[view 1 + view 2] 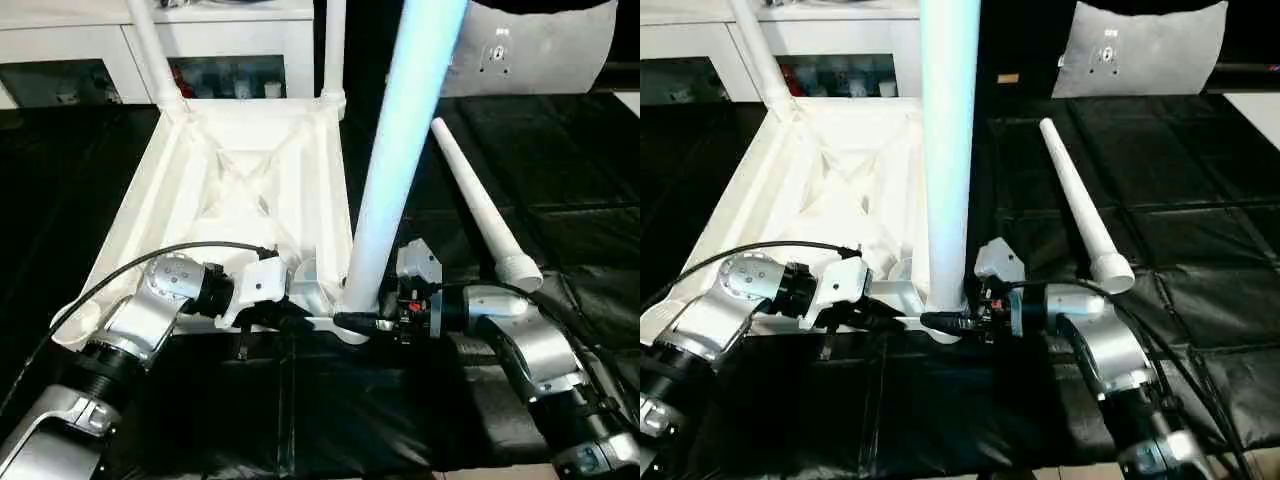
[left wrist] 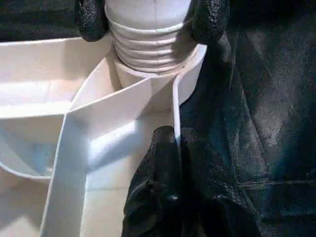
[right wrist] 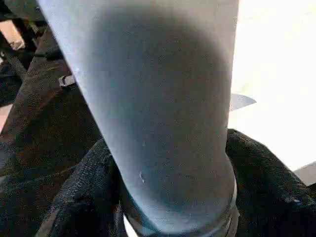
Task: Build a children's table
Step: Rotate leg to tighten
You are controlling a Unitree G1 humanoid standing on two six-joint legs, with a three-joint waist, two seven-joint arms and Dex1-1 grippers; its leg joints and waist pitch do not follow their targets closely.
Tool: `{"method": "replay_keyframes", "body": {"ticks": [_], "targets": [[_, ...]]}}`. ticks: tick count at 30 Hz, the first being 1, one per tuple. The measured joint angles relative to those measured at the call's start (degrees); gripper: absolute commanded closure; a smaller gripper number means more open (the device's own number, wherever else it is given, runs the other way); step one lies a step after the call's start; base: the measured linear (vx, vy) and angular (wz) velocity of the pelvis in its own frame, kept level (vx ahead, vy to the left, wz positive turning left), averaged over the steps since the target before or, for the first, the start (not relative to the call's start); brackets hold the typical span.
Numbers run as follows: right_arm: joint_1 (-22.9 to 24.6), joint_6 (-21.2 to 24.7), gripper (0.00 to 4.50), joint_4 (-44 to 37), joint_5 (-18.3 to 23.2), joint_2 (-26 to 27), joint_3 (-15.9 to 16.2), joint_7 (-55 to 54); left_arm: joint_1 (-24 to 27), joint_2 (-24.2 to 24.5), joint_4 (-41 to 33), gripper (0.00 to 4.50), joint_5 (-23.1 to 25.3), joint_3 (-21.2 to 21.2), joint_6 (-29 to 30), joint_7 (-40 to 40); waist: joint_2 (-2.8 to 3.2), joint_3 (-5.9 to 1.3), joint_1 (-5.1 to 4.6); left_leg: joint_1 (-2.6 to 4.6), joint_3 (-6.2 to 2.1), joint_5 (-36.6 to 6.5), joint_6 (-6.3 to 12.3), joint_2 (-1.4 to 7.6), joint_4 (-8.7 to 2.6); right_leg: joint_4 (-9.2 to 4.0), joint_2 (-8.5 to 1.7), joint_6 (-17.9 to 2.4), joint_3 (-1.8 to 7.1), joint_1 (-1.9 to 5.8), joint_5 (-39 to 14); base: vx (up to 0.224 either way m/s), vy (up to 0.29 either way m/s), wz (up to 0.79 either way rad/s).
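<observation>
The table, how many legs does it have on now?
Two legs already stand in the far corners of the upside-down tabletop. The right gripper holds a third leg in the near corner socket; the left gripper pinches the rim. One loose leg lies on the black cloth.

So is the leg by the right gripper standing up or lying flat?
Upright. The leg stands on end in the tabletop's near corner socket, right gripper's fingers around its base.

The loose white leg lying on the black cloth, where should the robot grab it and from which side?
Best guess: grab the loose leg around its round middle, coming down from above with one finger on each side. It lies flat on the black cloth, apart from the tabletop, so the top and both sides are free. The ribbed wide end looks harder to hold.
</observation>
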Motion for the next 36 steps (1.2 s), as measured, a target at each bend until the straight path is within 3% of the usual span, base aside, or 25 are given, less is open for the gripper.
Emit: {"method": "replay_keyframes", "body": {"ticks": [4, 6, 10, 14, 15, 17, 19, 20, 25, 30, 33, 36], "targets": [[2.78, 1.19, 1.78, -2.49, -0.83, 3.91, -2.06, -8.72, 0.93, -1.31, -2.48, 4.5, 0.32, 1.86, 6.02, 4.09, 0.19, 0.1, -0.66, -0.01, 0.11, 0.03, -0.06, -0.02, -0.16, -0.13, 0.0, -0.02, 0.07, 0.01, 0.01, 0.0, 0.0, 0.0], [3.99, 2.76, 1.78, -3.83, -3.1, 9.04, -4.49, -18.99, 0.95, -3.87, -3.92, 4.5, 1.6, 3.15, 11.23, 9.93, 0.23, 0.13, -1.34, 0.08, 0.11, 0.19, -0.31, -0.04, -0.48, -0.41, 0.05, 0.21, 0.08, 0.03, -0.12, 0.0, 0.0, 0.0], [3.63, 5.62, 1.78, -4.3, -6.74, 17.42, -8.6, -37.18, 0.31, -11.01, -6.52, 4.5, 4.69, 4.25, 20.53, 20.71, 0.42, 0.55, -4.1, 0.14, 0.05, 0.31, -0.48, -0.08, -0.58, -1.06, 0.1, 0.36, 0.04, -0.11, -0.21, -0.018, 0.008, -0.06], [-0.09, 7.13, 1.78, -1.85, -9.55, 21.92, -11.92, -50.48, -1.18, -19.03, -7.48, 4.5, 7.47, 4.22, 27.19, 31.7, 0.88, 1.13, -6.62, 0.02, -0.94, 0.31, -0.47, -0.47, -0.97, -2.86, 0.12, 0.46, -0.65, -0.16, -0.27, -0.061, 0.047, -0.28], [-0.47, 7.13, 1.78, -1.55, -9.75, 22.25, -12.15, -52.0, -1.19, -19.92, -7.7, 4.5, 7.72, 4.12, 27.91, 33.09, 0.89, 1.14, -6.86, 0.03, -1.06, 0.31, -0.47, -0.57, -1.12, -3.12, 0.14, 0.46, -0.67, -0.16, -0.27, 0.0, 0.0, 0.0], [-0.7, 7.08, 1.22, -1.6, -10.25, 23.37, -12.64, -54.23, -1.17, -20.83, -8.47, 4.5, 8.48, 3.47, 28.87, 34.65, 0.76, 1.22, -7.02, 0.04, -1.1, 0.32, -0.44, -0.66, -1.43, -3.37, 0.16, 0.45, -0.65, -0.19, -0.26, 0.0, 0.0, 0.0], [-0.37, 6.97, 1.22, -2.16, -10.63, 24.04, -12.67, -55.04, -1.0, -20.72, -9.52, 4.5, 9.44, 2.61, 28.91, 34.67, 0.57, 1.38, -6.98, 0.02, -1.09, 0.51, -0.15, -0.64, -1.5, -3.37, 0.21, 0.41, -0.62, -0.23, -0.24, 0.0, 0.0, 0.0], [-0.16, 7.01, 0.95, -2.27, -10.97, 24.14, -12.67, -55.38, -0.82, -20.52, -10.25, 4.5, 9.72, 2.11, 28.92, 34.47, 0.5, 1.45, -6.88, 0.0, -1.06, 0.52, -0.14, -0.64, -1.51, -3.36, 0.21, 0.3, -0.57, -0.24, -0.16, 0.0, 0.0, 0.0], [2.0, 6.62, 0.52, -4.96, -11.53, 23.87, -11.43, -53.85, 0.74, -17.76, -14.28, 4.5, 9.8, 0.7, 28.79, 32.46, 0.4, 1.46, -6.79, 0.07, -0.65, 0.47, -0.08, -0.67, -1.42, -3.33, 0.19, -0.44, -0.22, -0.3, 1.6, 0.0, 0.0, 0.0], [4.66, 5.33, 0.14, -8.17, -9.01, 19.06, -8.64, -46.05, 3.56, -12.21, -18.31, 4.5, 7.64, 0.78, 25.03, 27.48, 0.37, 1.43, -6.27, -0.01, -0.65, 0.5, 0.08, -0.42, -1.7, -2.47, 0.35, -0.25, -0.3, -0.91, 2.1, 0.032, -0.031, 0.01], [8.47, 4.29, 0.05, -10.24, -6.95, 13.33, -7.48, -37.62, 5.44, -8.37, -19.99, 4.5, 5.79, 1.1, 22.03, 23.01, 0.52, 1.38, -5.05, -0.05, -0.74, 0.36, 0.21, -0.17, -1.77, -2.04, 0.6, -0.54, -0.46, -1.12, 1.6, 0.059, -0.052, 0.01], [10.09, 3.92, 0.05, -11.93, -5.53, 9.6, -6.93, -31.21, 6.05, -6.08, -20.09, 4.5, 4.86, 1.6, 20.23, 20.17, 0.46, 1.4, -4.45, -0.01, -0.85, 0.34, 0.26, -0.08, -1.65, -1.6, 0.66, -0.72, -0.54, -1.16, 1.31, 0.0, 0.0, 0.0]]}}
